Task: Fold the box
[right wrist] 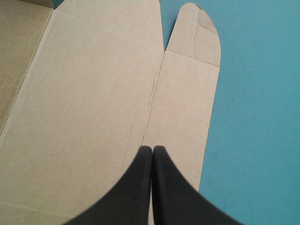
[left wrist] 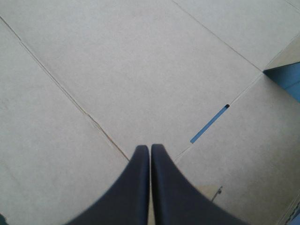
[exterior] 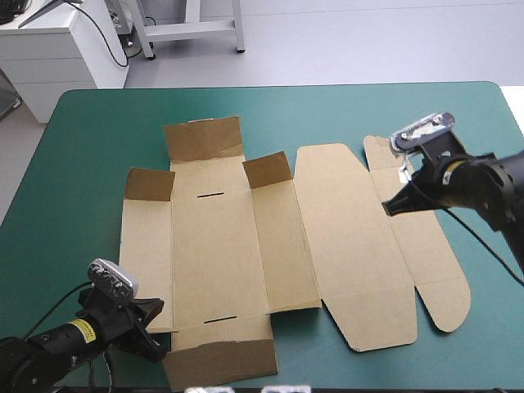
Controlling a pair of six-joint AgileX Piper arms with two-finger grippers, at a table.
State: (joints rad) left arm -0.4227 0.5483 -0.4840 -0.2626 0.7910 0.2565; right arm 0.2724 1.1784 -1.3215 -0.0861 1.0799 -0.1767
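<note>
Left gripper and right gripper — the 2 pinched closed, empty — over the spread brown box.

- The box lies flat on the table at its centre, with its long axis running from 9 to 3 o'clock.
- Raised flaps stand along the box's 11 to 12 o'clock edge.
- The left gripper sits over the box's 7 o'clock corner.
- A slot lies in the board ahead of the left gripper, at its 1 o'clock.
- The right gripper sits over the box's 3 o'clock side, at the crease of the outer strip.
</note>
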